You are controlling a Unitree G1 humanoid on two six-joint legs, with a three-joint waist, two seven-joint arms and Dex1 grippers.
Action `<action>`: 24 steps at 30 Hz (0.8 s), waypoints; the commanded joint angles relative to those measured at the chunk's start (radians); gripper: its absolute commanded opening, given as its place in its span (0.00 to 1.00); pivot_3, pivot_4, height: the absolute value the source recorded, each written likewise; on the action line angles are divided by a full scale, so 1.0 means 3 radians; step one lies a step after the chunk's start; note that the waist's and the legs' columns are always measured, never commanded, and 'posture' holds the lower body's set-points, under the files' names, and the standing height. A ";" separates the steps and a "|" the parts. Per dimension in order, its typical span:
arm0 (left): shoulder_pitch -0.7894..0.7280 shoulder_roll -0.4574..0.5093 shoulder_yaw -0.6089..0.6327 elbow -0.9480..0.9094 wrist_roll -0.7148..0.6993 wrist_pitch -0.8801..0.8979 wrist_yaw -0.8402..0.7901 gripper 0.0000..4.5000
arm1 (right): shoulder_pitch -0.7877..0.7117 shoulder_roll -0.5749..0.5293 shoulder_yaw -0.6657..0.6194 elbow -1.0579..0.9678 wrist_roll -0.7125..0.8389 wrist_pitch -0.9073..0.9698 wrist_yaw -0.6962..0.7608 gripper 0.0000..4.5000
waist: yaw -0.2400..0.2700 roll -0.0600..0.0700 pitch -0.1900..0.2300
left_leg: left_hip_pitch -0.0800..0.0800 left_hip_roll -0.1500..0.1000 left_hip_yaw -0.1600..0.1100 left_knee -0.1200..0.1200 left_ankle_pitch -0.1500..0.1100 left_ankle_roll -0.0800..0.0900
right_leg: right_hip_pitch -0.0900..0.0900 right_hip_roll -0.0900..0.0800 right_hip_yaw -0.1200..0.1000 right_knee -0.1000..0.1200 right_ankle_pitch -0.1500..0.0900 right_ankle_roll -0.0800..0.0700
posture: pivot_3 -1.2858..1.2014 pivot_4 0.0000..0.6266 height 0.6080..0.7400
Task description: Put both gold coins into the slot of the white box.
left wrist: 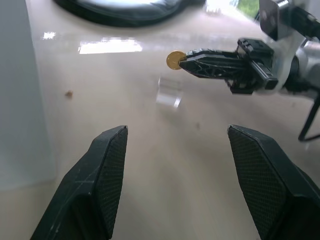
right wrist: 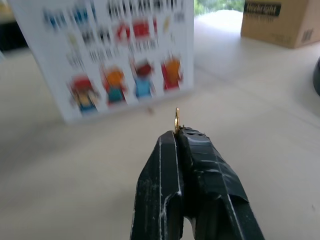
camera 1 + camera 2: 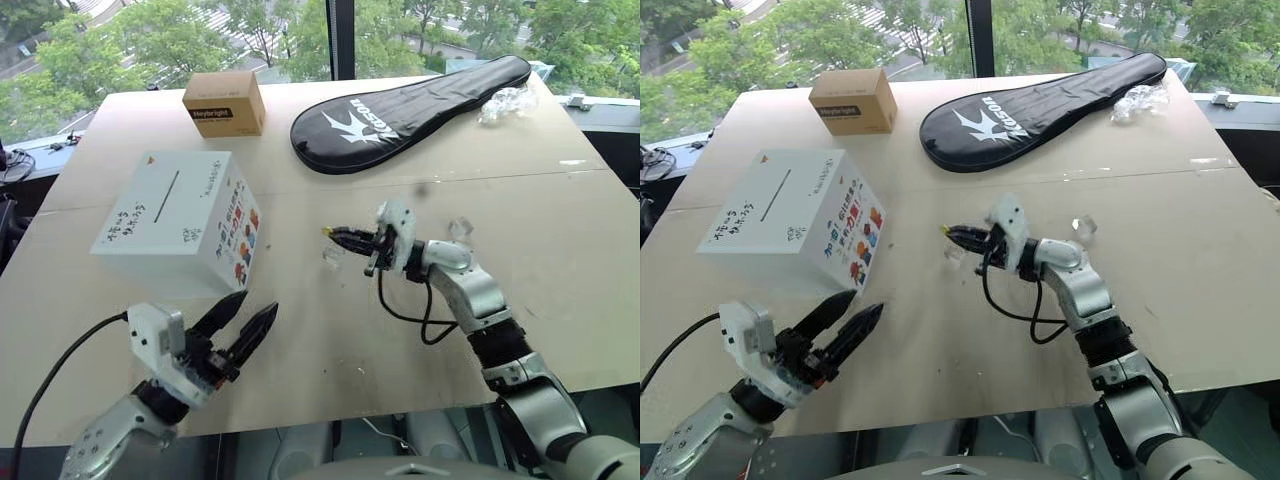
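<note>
The white box [image 3: 178,222], a cube-like carton with a thin dark slot [image 3: 166,196] and handwriting on top and colourful pictures on one side, sits near the desk's [image 3: 560,250] left edge; what it contains cannot be seen. The right gripper [image 2: 177,131] pinches one shiny gold coin [image 1: 174,60] edge-on between closed black fingertips, above mid-desk beside a clear plastic scrap [image 1: 168,92]. The left gripper [image 3: 246,318] holds its textured fingers wide apart, empty, near the front edge.

Head stereo overhead; close wrist views
</note>
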 commanded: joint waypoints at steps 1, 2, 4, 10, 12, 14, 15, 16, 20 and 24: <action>-0.0130 -0.0026 0.0016 -0.0189 -0.1055 0.0066 0.0166 0.72 | 0.0045 -0.0049 -0.0171 -0.0612 0.0729 0.0845 0.0119 0.01 | 0.0000 0.0000 0.0000 | -0.0001 0.0000 -0.0001 0.0000 0.0000 0.0000 | 0.0000 0.0000 0.0000 0.0000 0.0000 0.0000 | 0.52 0.24 1.00; -0.0220 -0.0063 0.0019 -0.0177 -0.1369 0.0032 0.0257 0.72 | 0.0048 -0.0081 -0.0203 -0.0729 0.0923 0.1087 0.0145 0.01 | 0.0000 0.0000 0.0000 | -0.0001 0.0000 -0.0001 0.0000 0.0000 0.0000 | 0.0000 -0.0001 -0.0001 -0.0001 0.0000 0.0000 | 0.52 0.24 1.00; -0.0343 -0.0090 0.0002 -0.0151 -0.1836 0.0018 0.0368 0.72 | 0.0035 -0.0110 -0.0273 -0.0897 0.1257 0.1476 0.0130 0.01 | 0.0004 0.0000 0.0000 | -0.0001 0.0000 -0.0001 0.0000 0.0000 0.0000 | 0.0000 -0.0002 -0.0001 0.0000 0.0000 0.0000 | 0.52 0.24 1.00; -0.0738 -0.0048 -0.0354 0.0033 -0.2241 0.0234 0.0321 0.72 | 0.0010 -0.0086 -0.0330 -0.1216 0.1789 0.1961 0.0055 0.01 | -0.0004 0.0001 0.0000 | 0.0000 -0.0002 0.0000 0.0000 0.0000 0.0000 | -0.0001 0.0000 -0.0001 0.0000 0.0000 0.0000 | 0.52 0.24 1.00; -0.0854 -0.0054 -0.0465 0.0091 -0.2201 0.0278 0.0343 0.72 | 0.0010 -0.0094 -0.0316 -0.1266 0.1835 0.2002 0.0035 0.01 | -0.0004 0.0000 0.0000 | 0.0000 -0.0003 -0.0001 0.0001 0.0000 0.0000 | 0.0000 0.0001 -0.0002 0.0001 0.0000 0.0000 | 0.52 0.24 1.00; -0.0936 -0.0087 -0.0573 0.0099 -0.2159 0.0298 0.0325 0.72 | 0.0008 -0.0093 -0.0325 -0.1316 0.1911 0.2051 0.0021 0.01 | -0.0007 0.0000 0.0000 | 0.0000 -0.0003 0.0001 0.0001 0.0000 0.0000 | -0.0001 0.0001 -0.0003 0.0001 0.0000 0.0000 | 0.52 0.24 1.00; -0.0960 -0.0102 -0.0598 0.0104 -0.2151 0.0297 0.0324 0.72 | 0.0006 -0.0095 -0.0329 -0.1328 0.1939 0.2065 0.0018 0.01 | -0.0007 0.0000 0.0000 | 0.0000 -0.0003 0.0001 0.0001 0.0000 0.0000 | -0.0001 0.0001 -0.0003 0.0000 0.0000 0.0000 | 0.52 0.24 1.00; -0.0986 -0.0127 -0.0603 0.0123 -0.2162 0.0282 0.0350 0.72 | 0.0006 -0.0096 -0.0335 -0.1343 0.1969 0.2077 0.0010 0.01 | -0.0008 0.0000 0.0000 | 0.0000 -0.0003 0.0001 0.0001 0.0000 0.0000 | -0.0001 0.0001 -0.0003 0.0000 0.0000 0.0000 | 0.52 0.24 1.00; -0.1019 -0.0133 -0.0604 0.0156 -0.2160 0.0287 0.0363 0.72 | 0.0007 -0.0109 -0.0347 -0.1388 0.2069 0.2117 -0.0020 0.01 | -0.0007 0.0000 0.0000 | 0.0000 -0.0003 0.0000 0.0000 0.0000 0.0000 | -0.0003 0.0001 -0.0002 0.0001 0.0000 0.0000 | 0.52 0.24 1.00; -0.1004 -0.0141 -0.0600 0.0139 -0.2190 0.0283 0.0324 0.60 | 0.0012 -0.0128 -0.0343 -0.1405 0.2118 0.2123 -0.0046 0.00 | -0.0005 0.0000 0.0000 | -0.0001 -0.0003 0.0001 0.0000 0.0000 0.0000 | -0.0003 0.0001 -0.0002 0.0000 0.0000 0.0000 | 0.52 0.24 1.00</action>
